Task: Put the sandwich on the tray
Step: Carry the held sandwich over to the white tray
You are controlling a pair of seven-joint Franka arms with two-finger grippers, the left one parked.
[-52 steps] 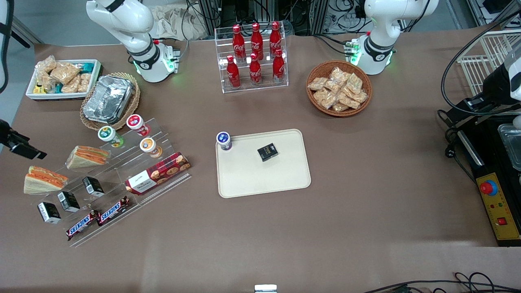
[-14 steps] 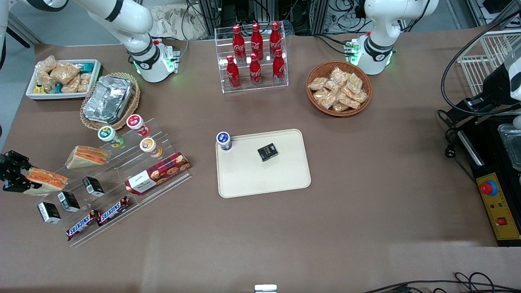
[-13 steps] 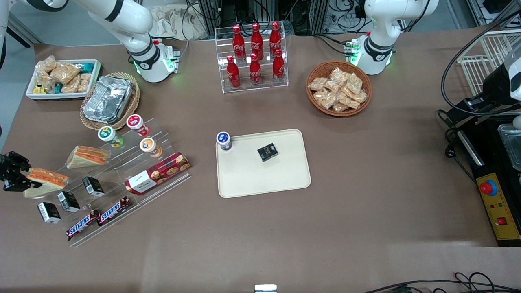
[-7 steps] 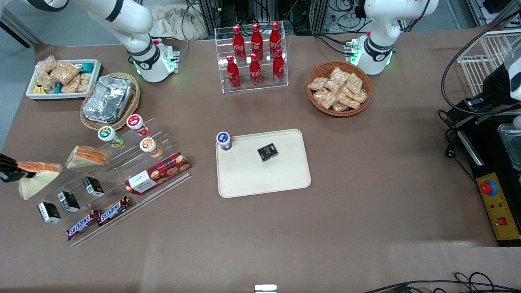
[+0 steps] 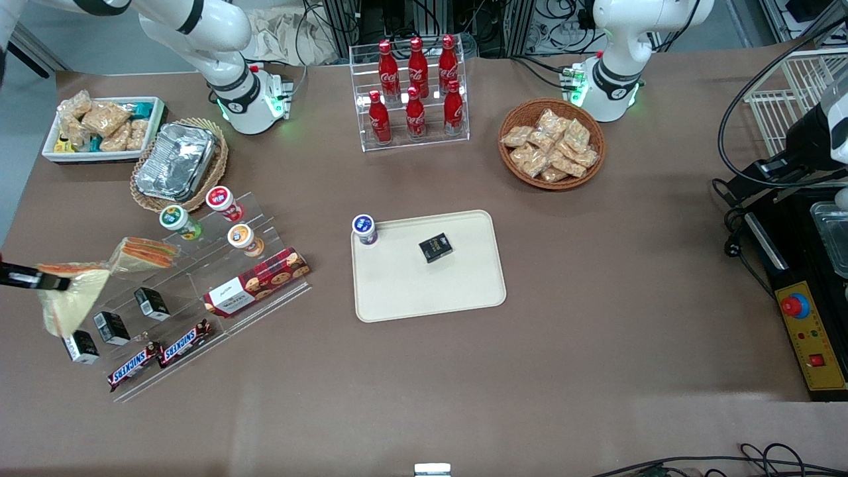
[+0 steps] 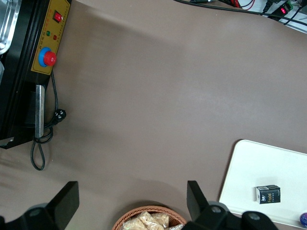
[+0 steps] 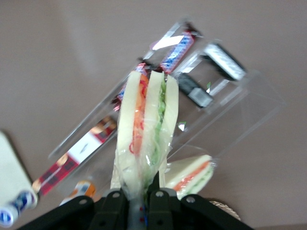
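Over the working arm's end of the table, above the clear display stand (image 5: 192, 291), my gripper (image 7: 140, 192) is clamped on the sandwich (image 7: 146, 129) by its wrap — the wedge hangs free, its twin (image 5: 142, 255) resting on the stand. So, as I judge it, the lift is in hand and the carry comes next. That calls for a long sideways travel to the tray (image 5: 464, 291), well apart, and setting down on bare surface clear of the small black box (image 5: 435, 248) and the cup (image 5: 364, 229).
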